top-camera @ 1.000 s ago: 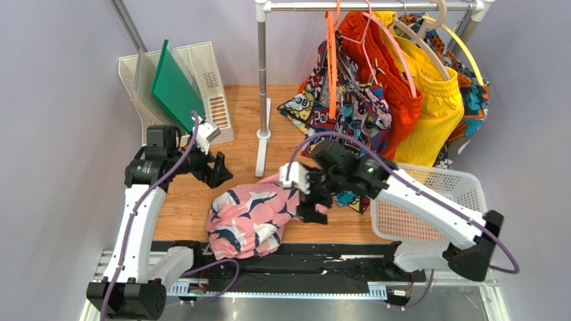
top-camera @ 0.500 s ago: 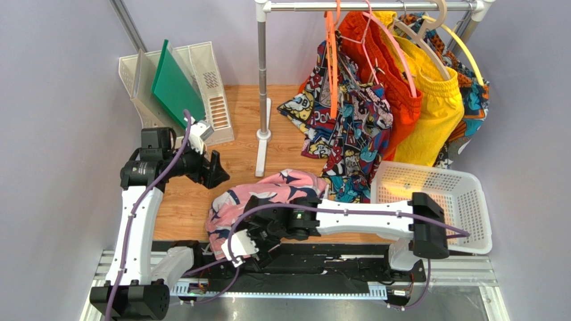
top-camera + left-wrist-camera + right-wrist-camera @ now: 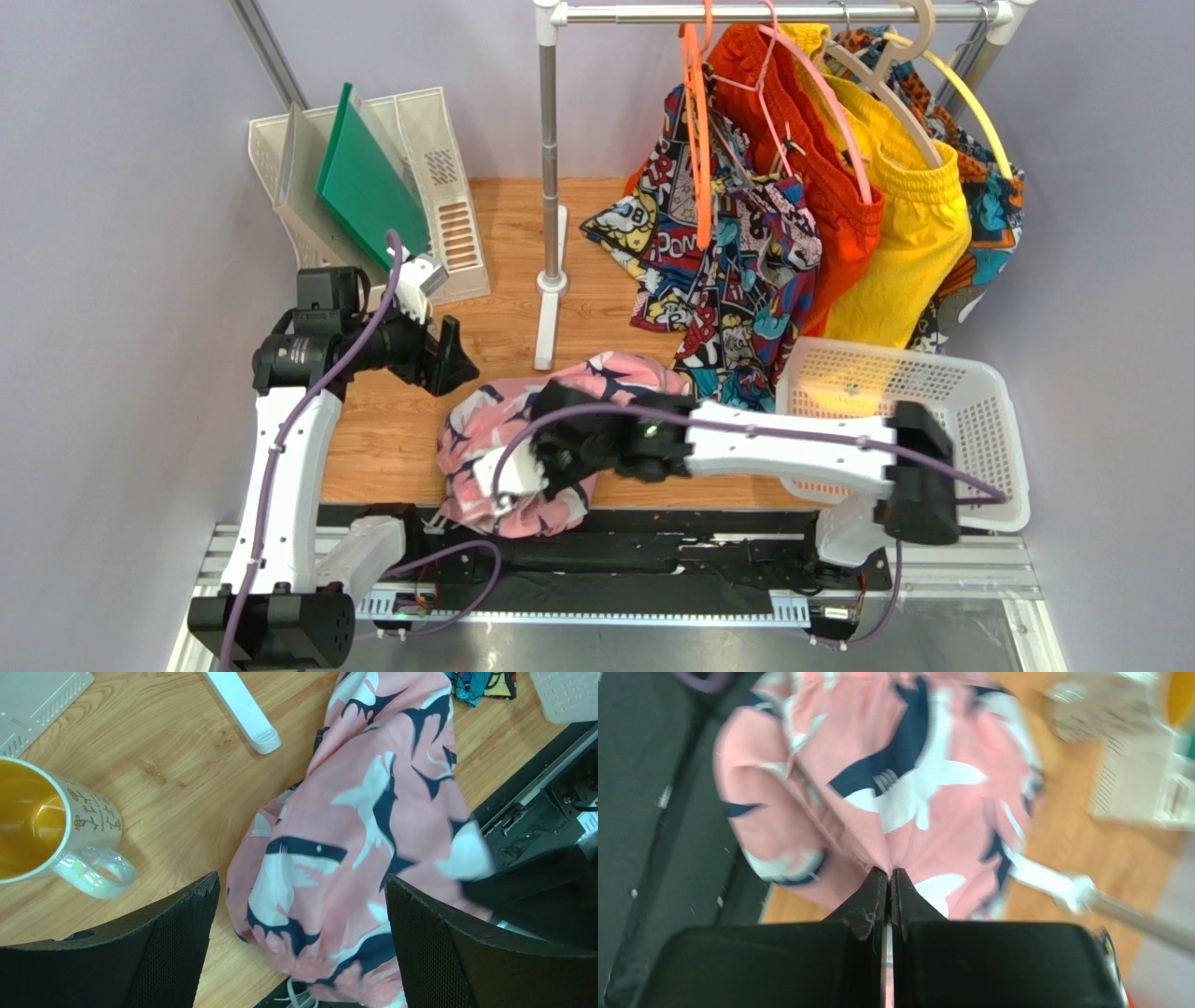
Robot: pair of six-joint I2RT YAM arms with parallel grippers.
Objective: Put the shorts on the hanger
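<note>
At the near edge of the wooden table (image 3: 379, 420), the shorts (image 3: 522, 427) lie in a crumpled heap, one end lapping over the black base rail (image 3: 701, 539). They are of soft pink fabric printed with scattered navy-and-white shark shapes. The right gripper (image 3: 889, 875) is clenched on a raised pucker of this fabric: in the right wrist view its two black fingers meet tip to tip, with folds of the cloth converging at the pinch. The right arm reaches leftward across the front of the table to the heap.

Just behind and to the left, the left gripper (image 3: 300, 889) hangs above the shorts with its jaws spread wide, holding nothing and touching nothing. A printed mug (image 3: 49, 826) with a yellow interior stands on the wood beside the heap.

Level with the heap, a white mesh basket (image 3: 968, 406) sits at the right. On the clothes rail (image 3: 758, 13) at the far side, the hanger (image 3: 694, 126), thin and bright orange, hangs bare in front of multicolour comic-print shorts (image 3: 730, 266).
</note>
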